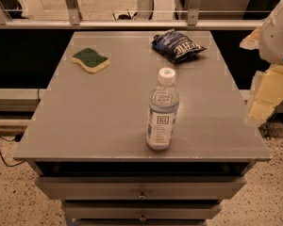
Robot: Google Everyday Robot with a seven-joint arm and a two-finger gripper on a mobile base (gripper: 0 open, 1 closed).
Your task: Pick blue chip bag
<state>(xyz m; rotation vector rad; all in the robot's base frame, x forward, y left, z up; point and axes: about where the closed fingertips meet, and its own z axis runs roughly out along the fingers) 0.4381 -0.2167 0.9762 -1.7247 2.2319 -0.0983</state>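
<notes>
The gripper [264, 102] hangs at the right edge of the view, off the right side of the desk [104, 112] and well above the height of the desk top. It holds nothing. It is spread wide open. The pale arm [279, 29] above it comes in from the upper right corner.

The nearest thing to it on the desk is a bottle [162, 112], standing upright near the front edge. The blue chip bag [178, 45] lies flat and crumpled at the far right of the desk top, well apart from the gripper and beyond the bottle. A sponge [90, 60] rests at the far left, well clear of both.

I judge the task barely begun: the bag lies untouched, and the reach, the grasp and the lift are all left to do.

As for containers, the bottle has its white cap [166, 75] on; its fill level is hard to read. What the bag holds is not visible. The drawers [141, 188] under the desk top are pushed in, so their contents are hidden.
</notes>
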